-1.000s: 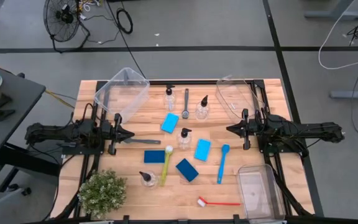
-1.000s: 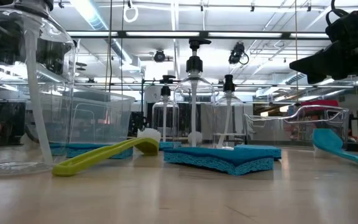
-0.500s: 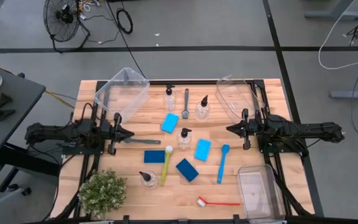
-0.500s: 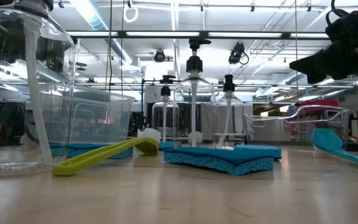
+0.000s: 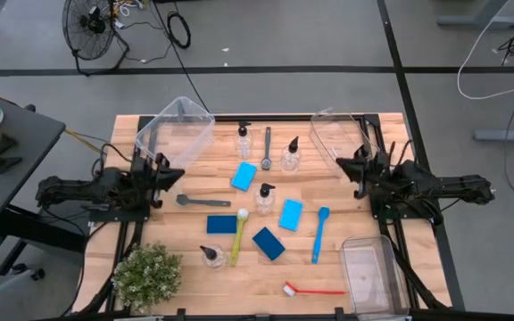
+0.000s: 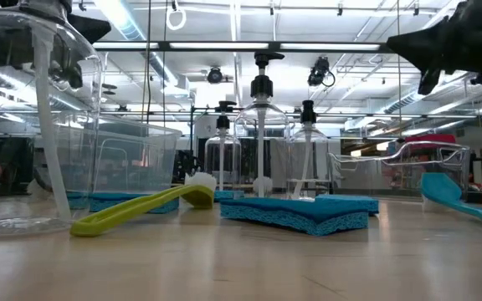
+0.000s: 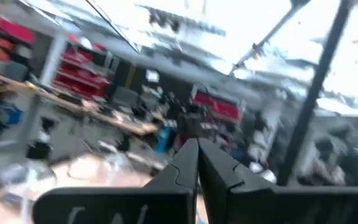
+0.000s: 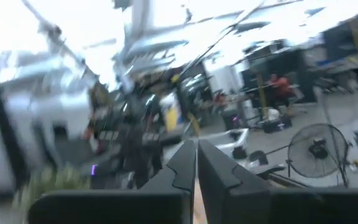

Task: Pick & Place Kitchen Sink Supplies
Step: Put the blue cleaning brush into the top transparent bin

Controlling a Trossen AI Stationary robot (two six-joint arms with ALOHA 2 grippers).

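Note:
The supplies lie spread over the middle of the wooden table [image 5: 186, 276]. There are several blue sponges, such as one [image 5: 244, 176], and several clear bottles, such as one [image 5: 264, 198]. With them lie a yellow-green brush [image 5: 239, 234], a blue brush [image 5: 319, 234], a red brush [image 5: 313, 290] and two grey brushes [image 5: 267, 147] [image 5: 202, 201]. My left gripper [image 5: 178, 174] is at the left edge and my right gripper [image 5: 340, 163] at the right edge. Both are shut on nothing and tipped upward, high above the table [image 7: 197, 168] [image 8: 196, 162].
A clear bin [image 5: 175, 127] lies tilted at the far left and another [image 5: 337, 138] at the far right. A third bin [image 5: 373, 275] stands at the near right. A potted plant [image 5: 147, 275] stands at the near left corner.
Both grippers have tipped their fingertips upward and rolled at the wrist, rising a little while staying shut. In the low view the right gripper has climbed toward the picture's top. No object on the table has moved.

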